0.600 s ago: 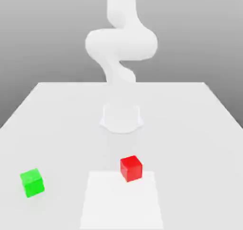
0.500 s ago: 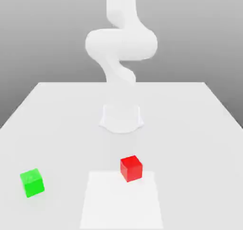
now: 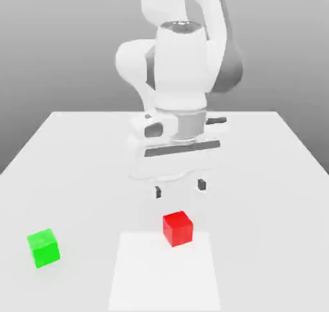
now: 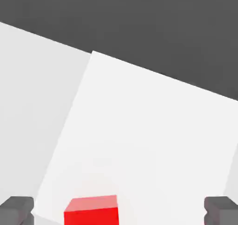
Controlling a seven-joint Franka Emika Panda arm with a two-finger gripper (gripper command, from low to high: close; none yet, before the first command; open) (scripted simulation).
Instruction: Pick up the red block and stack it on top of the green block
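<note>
Overall, I find one arm (image 3: 183, 66) reaching in over one pale tabletop (image 3: 83, 175), which is the largest thing before me. The exterior view gives me the tabletop's far edge and both slanting side edges. The hand view instead gives me a straight edge where the pale surface meets a dark grey area, and I cannot tell from it what that area is.

Next in size, I count one white panel (image 3: 164, 278) on the tabletop, brighter than its surroundings. In the hand view one corner of the panel lies at the dark boundary.

I record one claw (image 3: 180, 188), released, its two fingers set wide apart with nothing between them. In the exterior view it hangs above the tabletop, near the red block and beyond it; the hand view shows me both fingertips (image 4: 16, 211), well separated.

I count two blocks, one of each colour. The red block (image 3: 178, 229) sits at the panel's far edge, toward the exterior view's right side of that panel. Both views give it to me; the hand view shows a lighter top face and a deeper red side. The green block (image 3: 44, 247) is shown by the exterior view, near its left, off the panel and well apart from the red one. I note bare tabletop between the green block and the panel, and open room on the red block's other side as well.
</note>
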